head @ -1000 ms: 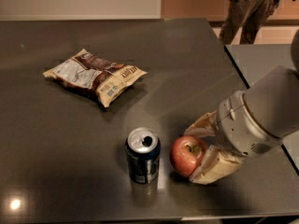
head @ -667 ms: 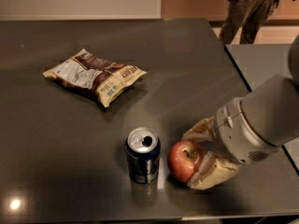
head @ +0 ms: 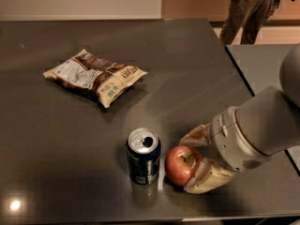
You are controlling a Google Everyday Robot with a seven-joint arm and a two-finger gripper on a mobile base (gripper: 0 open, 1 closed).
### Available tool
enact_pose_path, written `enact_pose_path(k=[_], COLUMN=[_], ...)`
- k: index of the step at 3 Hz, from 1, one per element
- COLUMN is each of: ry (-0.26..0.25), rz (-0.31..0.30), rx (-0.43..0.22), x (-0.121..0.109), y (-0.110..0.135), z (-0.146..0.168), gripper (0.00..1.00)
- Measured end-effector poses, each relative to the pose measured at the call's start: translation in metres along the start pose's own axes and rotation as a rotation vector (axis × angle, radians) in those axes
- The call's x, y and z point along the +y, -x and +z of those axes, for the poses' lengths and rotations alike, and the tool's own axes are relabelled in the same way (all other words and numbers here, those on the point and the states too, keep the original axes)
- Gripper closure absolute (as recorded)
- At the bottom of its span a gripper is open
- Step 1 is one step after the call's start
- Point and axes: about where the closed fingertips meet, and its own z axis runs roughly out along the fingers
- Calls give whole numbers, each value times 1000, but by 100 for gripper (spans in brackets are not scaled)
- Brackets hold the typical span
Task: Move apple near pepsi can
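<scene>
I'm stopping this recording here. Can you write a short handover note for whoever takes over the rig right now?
Gripper: low at the near right of the table, opening around the apple, one finger on each side of it.
Apple: just right of the can, with a narrow gap between them.
Can: upright, opened top up.
Chip bag: far back left, not involved.
Done: the apple is beside the can.
Left: back the arm away to the right, taking care not to knock the can.

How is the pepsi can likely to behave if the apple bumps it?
The pepsi can stands upright and narrow, so it may tip. Its top looks opened, so it might be light and spill. The round apple, at the tool beside it, could roll.
</scene>
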Motion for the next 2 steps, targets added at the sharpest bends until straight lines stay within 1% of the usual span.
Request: enact_pose_path(k=[1,2], ry=[-10,-9], rz=[-2,-2], rx=[-6,-5], x=[-9,-8], y=[-2,-2], z=[5,5], gripper=[0,0])
